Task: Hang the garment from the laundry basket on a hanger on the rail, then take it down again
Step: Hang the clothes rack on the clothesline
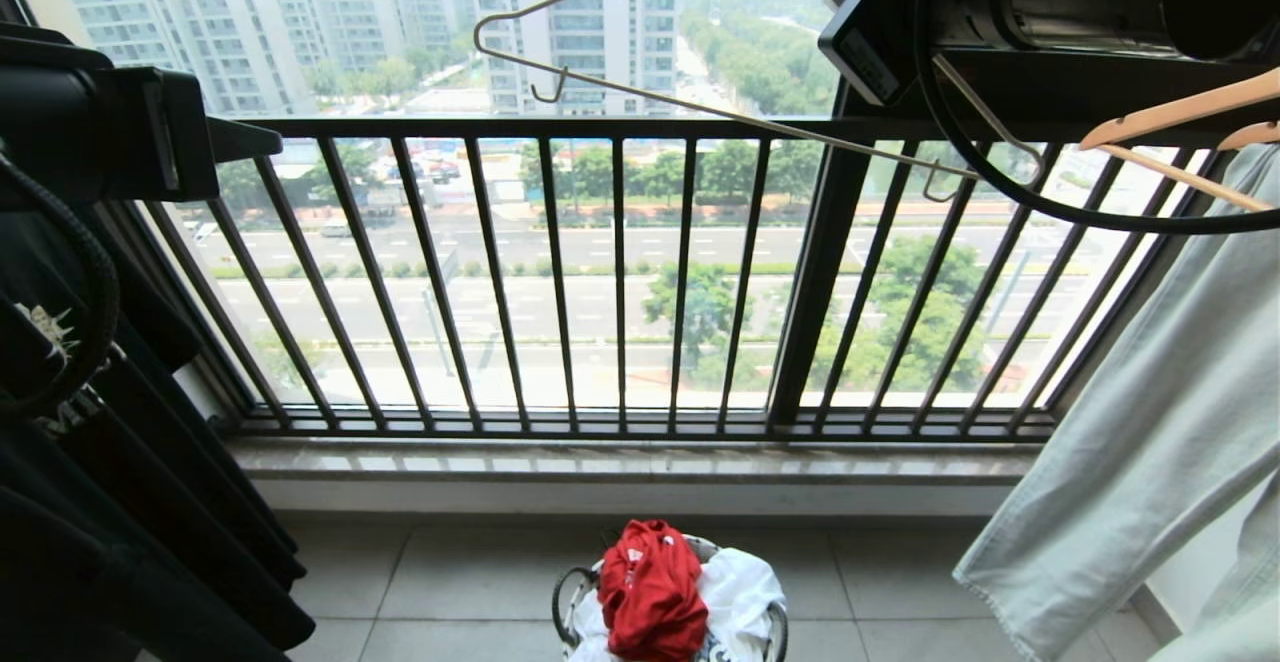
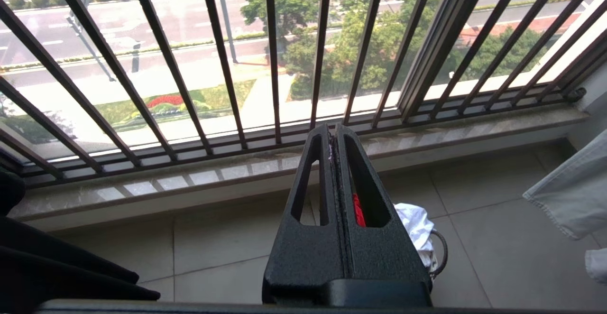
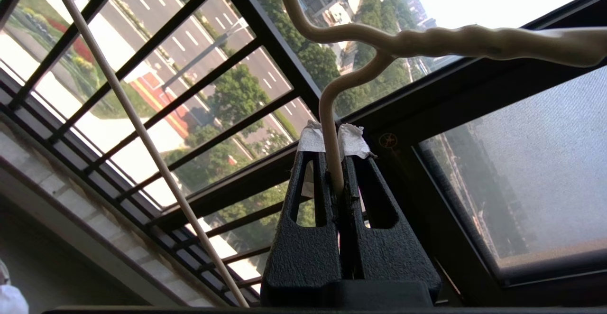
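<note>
- We see our right gripper (image 3: 334, 162) clamped tight on one shoulder wire of the hanger (image 1: 640, 92), just below the twisted stem, its taped fingertips (image 3: 353, 141) pressing the off-white rod from both sides.
- The hanger sits high in front of the window railing (image 1: 620, 282), tilted, one thin arm slanting down toward our right (a small notch hook shows under each arm).
- Our left gripper (image 2: 334, 136) is closed with nothing between its fingers; it hangs above the floor (image 2: 498, 238), pointing toward the railing.
- The red T-shirt (image 1: 650, 587) lies crumpled in the laundry basket (image 1: 565, 602) on the tiled floor below the window sill, on top of a white garment (image 1: 740, 587) that shares the basket.
- A black T-shirt (image 1: 120, 502) hangs at our left, and a pale denim piece (image 1: 1150, 442) hangs at our right under a tan wooden hanger (image 1: 1180, 112).
- Through the left gripper's cut-out we glimpse a sliver of the red T-shirt.
</note>
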You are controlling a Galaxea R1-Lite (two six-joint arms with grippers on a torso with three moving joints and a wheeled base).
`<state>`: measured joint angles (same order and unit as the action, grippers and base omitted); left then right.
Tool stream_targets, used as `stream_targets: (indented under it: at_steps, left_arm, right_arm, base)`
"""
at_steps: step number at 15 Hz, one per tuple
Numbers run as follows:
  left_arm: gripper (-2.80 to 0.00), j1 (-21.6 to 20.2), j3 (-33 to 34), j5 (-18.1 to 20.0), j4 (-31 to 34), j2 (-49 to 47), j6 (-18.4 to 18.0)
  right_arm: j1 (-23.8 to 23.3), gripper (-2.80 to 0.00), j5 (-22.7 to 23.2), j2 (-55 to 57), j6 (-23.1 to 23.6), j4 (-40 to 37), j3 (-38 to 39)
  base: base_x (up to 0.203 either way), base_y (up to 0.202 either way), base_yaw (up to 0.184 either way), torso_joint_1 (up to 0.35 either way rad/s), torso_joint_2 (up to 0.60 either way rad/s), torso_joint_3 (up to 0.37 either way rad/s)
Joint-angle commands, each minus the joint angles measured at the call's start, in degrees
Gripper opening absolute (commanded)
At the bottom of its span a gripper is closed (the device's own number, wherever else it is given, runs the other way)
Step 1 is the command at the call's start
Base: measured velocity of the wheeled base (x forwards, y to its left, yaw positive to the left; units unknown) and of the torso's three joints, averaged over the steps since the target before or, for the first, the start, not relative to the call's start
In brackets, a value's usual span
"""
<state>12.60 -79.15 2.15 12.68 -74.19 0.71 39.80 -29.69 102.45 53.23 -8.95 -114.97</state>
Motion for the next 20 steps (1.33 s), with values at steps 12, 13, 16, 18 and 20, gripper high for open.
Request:
stream_targets:
  at_steps: [12,13,16,18,20]
  left_arm:
    - [-2.80,-4.4,0.2,7.2,-0.1,1.2,0.3]
    - [-2.80,-4.4,0.2,7.2,-0.1,1.2,0.3]
    - [-2.80,-4.4,0.2,7.2,-0.1,1.1,0.3]
    - [-2.80,-4.4,0.3,7.3,-0.1,1.1,0.3]
    - [-2.80,-4.3,0.3,7.3,0.0,1.0,0.3]
  right_arm:
    - [2.9,0.00,-2.9,-0.7,0.6,-0.4,0.4]
    - [3.3,0.00,-3.0,-1.5,0.4,-0.3,1.2]
    - [4.7,0.00,-2.5,-4.7,-1.2,-0.1,3.8]
    - [5.1,0.00,-2.5,-7.2,-2.2,-0.2,4.6]
    - [5.3,0.00,-2.4,-10.7,-3.7,-0.2,7.7]
  base:
    - [0.000,0.000,0.000,0.000,0.00,0.000]
    - [0.000,0.000,0.000,0.000,0.00,0.000]
    - [0.000,0.000,0.000,0.000,0.00,0.000]
    - [0.000,0.000,0.000,0.000,0.00,0.000]
    - [0.000,0.000,0.000,0.000,0.00,0.000]
